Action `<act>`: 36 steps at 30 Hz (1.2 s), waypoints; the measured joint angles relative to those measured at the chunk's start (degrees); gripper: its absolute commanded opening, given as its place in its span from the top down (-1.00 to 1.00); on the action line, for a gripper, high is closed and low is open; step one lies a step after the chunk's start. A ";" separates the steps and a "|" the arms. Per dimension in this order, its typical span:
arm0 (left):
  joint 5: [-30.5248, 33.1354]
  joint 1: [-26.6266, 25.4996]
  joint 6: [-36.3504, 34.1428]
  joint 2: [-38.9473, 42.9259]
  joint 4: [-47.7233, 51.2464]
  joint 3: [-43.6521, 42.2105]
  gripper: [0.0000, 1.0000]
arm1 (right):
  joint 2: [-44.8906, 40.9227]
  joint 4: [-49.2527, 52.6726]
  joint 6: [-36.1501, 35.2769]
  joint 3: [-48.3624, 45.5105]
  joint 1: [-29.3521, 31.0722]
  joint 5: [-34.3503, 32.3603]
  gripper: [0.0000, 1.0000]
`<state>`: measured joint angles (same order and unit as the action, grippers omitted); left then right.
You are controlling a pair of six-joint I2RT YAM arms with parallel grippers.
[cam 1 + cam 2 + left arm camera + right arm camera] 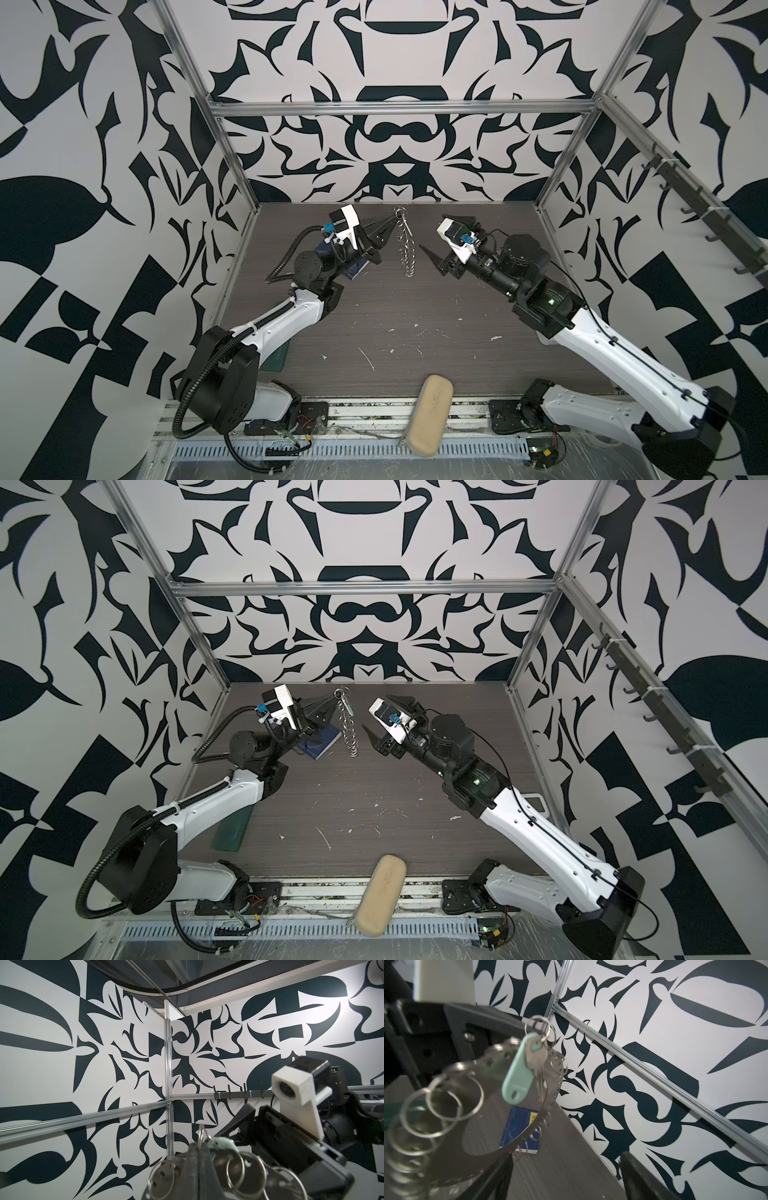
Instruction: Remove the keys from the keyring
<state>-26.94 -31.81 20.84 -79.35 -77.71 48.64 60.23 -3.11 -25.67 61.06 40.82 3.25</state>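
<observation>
My left gripper (pixel 390 219) (pixel 332 699) is shut on the rim of the keyring (pixel 406 249) (pixel 351 733), a flat grey metal ring lined with wire split rings. It hangs edge-on above the back of the table. In the left wrist view the closed fingertips (pixel 199 1159) pinch the plate (pixel 164 1172). The keys, one silver key (pixel 538 1068) with a mint-green tag (pixel 518 1076) (pixel 222 1144), dangle from a split ring at the top. My right gripper (pixel 434 232) (pixel 376 712) (pixel 566 1155) is open just right of the ring, holding nothing.
A blue booklet (pixel 357 270) (pixel 519 1126) lies on the table under the left wrist. A beige case (pixel 430 409) rests on the front edge. A dark green flat object (pixel 230 829) sits by the left arm. A hook rail (pixel 706 224) runs along the right wall.
</observation>
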 measured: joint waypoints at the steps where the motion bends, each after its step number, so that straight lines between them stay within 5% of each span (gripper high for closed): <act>1: 0.13 -0.07 0.15 0.00 -0.17 0.26 1.00 | 0.00 -1.27 -0.02 -0.61 0.07 -0.55 -0.84; 14: 2.38 -1.90 -0.26 -2.05 -0.79 2.99 1.00 | 2.69 -14.86 -3.43 -3.39 5.81 -9.27 -0.99; 36: 3.82 -4.28 -2.84 -2.60 -0.87 3.96 1.00 | 4.31 -19.61 -11.04 -0.87 8.41 -18.58 -0.99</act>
<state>-23.11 -36.10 18.00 -81.95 -78.59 52.60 64.53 -22.72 -36.71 60.18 49.23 -15.33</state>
